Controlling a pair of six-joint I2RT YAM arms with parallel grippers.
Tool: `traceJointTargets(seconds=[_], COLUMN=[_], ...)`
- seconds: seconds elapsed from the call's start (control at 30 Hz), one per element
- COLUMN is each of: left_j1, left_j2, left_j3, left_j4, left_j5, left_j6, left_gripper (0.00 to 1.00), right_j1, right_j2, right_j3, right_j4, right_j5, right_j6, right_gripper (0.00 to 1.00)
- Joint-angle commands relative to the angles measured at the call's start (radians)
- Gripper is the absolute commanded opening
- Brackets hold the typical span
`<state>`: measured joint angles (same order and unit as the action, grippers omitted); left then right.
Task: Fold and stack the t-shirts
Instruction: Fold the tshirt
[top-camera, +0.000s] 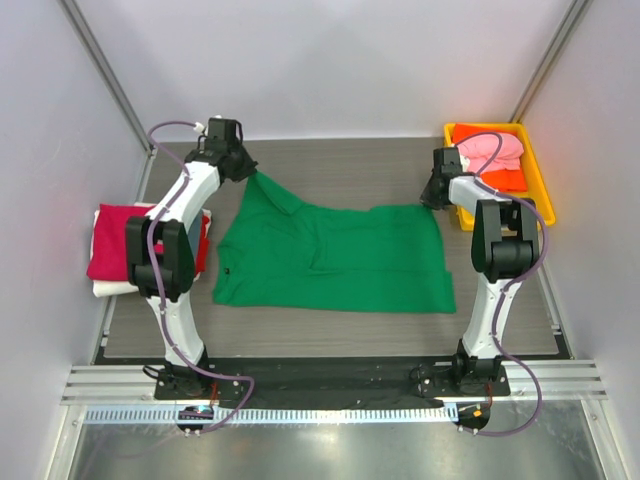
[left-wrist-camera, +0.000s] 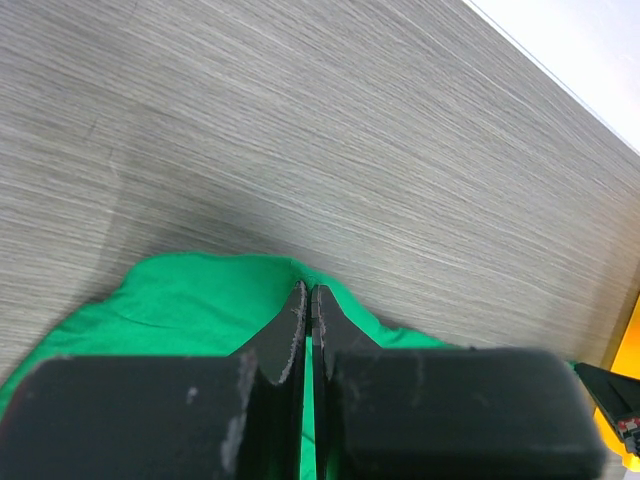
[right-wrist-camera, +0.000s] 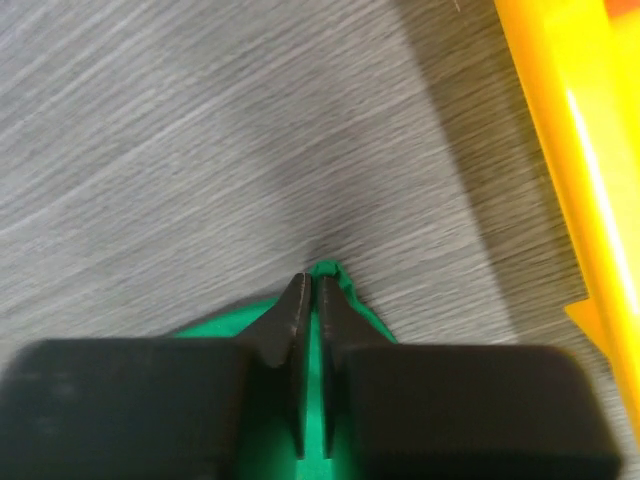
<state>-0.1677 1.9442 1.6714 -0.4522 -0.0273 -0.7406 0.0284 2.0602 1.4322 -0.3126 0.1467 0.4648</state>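
Blurred gripper bodies fill the bottom of both wrist views and hide most of the cloth behind them. Left gripper (left-wrist-camera: 308, 292) is clamped on one far corner of the green t-shirt (top-camera: 330, 255); right gripper (right-wrist-camera: 308, 282) pinches the other, jaws almost touching. The garment lies spread on the table (top-camera: 360, 170) between the arms. The left arm partly covers a crimson shirt (top-camera: 115, 245) stacked on a white shirt (top-camera: 105, 288). At far right, a yellow tray (top-camera: 535, 180) holds a pink shirt (top-camera: 490, 150) and an orange shirt (top-camera: 503, 179).

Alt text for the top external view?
The left gripper and right gripper each pinch a far corner of the green t-shirt spread on the table. Folded shirts lie left; a yellow tray of pink and orange shirts sits right.
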Motion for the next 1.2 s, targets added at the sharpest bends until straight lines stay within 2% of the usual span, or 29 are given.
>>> traceJointTargets(seconds=[0.0,0.23,0.5,0.57,0.63,0.8,1.07,1.17], left_j1=[0.008,0.011,0.011,0.011,0.011,0.011,0.011,0.011], left_j2=[-0.001,-0.004,-0.002,-0.002,-0.004,-0.007,-0.013,-0.014], left_j3=[0.042,0.03,0.021,0.021,0.021,0.022,0.028,0.031], left_j4=[-0.005,-0.008,-0.008,-0.008,-0.008,-0.009,-0.016,-0.017], left_j5=[0.017,0.015,0.024,0.024,0.024,0.024,0.024,0.024], left_j6=[-0.002,0.0,0.001,0.0,0.0,0.003,0.003,0.004], left_gripper=[0.0,0.0,0.0,0.0,0.0,0.0,0.0,0.0], right_j1=[0.005,-0.002,-0.016,-0.016,-0.015,-0.015,-0.015,-0.016], right_j2=[0.005,-0.02,-0.028,-0.032,-0.034,-0.049,-0.02,0.003], right_j3=[0.046,0.048,0.048,0.048,0.048,0.033,0.034,0.051], right_j4=[-0.013,-0.022,-0.022,-0.023,-0.023,-0.025,-0.026,-0.028], right_j5=[0.048,0.096,0.056,0.053,0.06,0.114,0.111,0.114], right_j6=[-0.003,0.015,0.023,0.02,0.017,0.008,-0.003,-0.005], right_gripper=[0.03,0.01,0.03,0.22,0.36,0.36,0.33,0.23])
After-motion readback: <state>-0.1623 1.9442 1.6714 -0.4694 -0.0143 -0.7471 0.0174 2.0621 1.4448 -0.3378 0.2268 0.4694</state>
